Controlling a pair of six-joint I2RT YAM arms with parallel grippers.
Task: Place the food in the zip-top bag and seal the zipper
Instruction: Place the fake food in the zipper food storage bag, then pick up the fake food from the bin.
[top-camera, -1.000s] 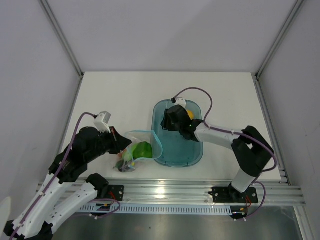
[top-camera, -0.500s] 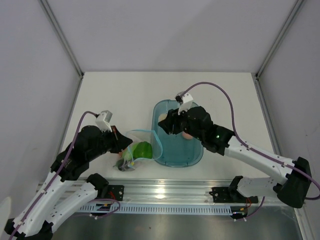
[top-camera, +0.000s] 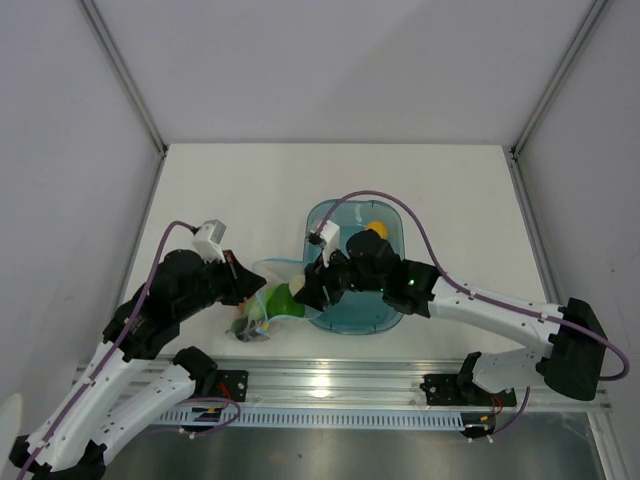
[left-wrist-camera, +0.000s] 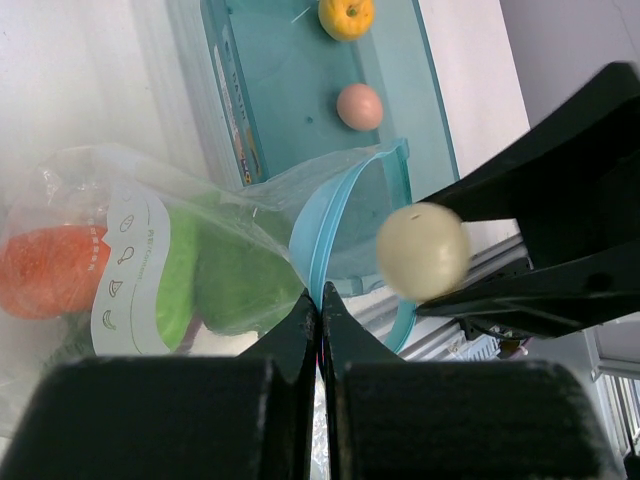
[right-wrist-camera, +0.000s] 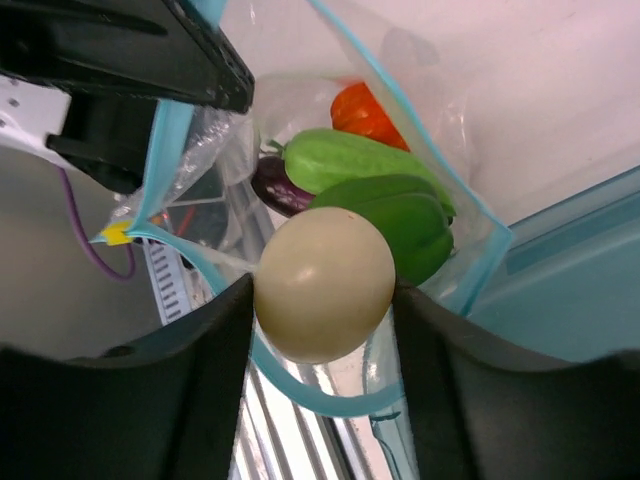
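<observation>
pinching a cream ball (left-wrist-camera: 422, 252) over the bag (left-wrist-camera: 150, 250) mouth, right hand (right-wrist-camera: 322, 285); left hand (left-wrist-camera: 318, 312) clamped on zipper (left-wrist-camera: 318, 225)

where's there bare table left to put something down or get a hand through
Bare table runs along the far wall behind the teal tray, and down the right side between tray and wall. Crowded left of the tray: the left gripper pinches the zip-top bag at its mouth, and the right gripper holds a pale ball over it.
</observation>
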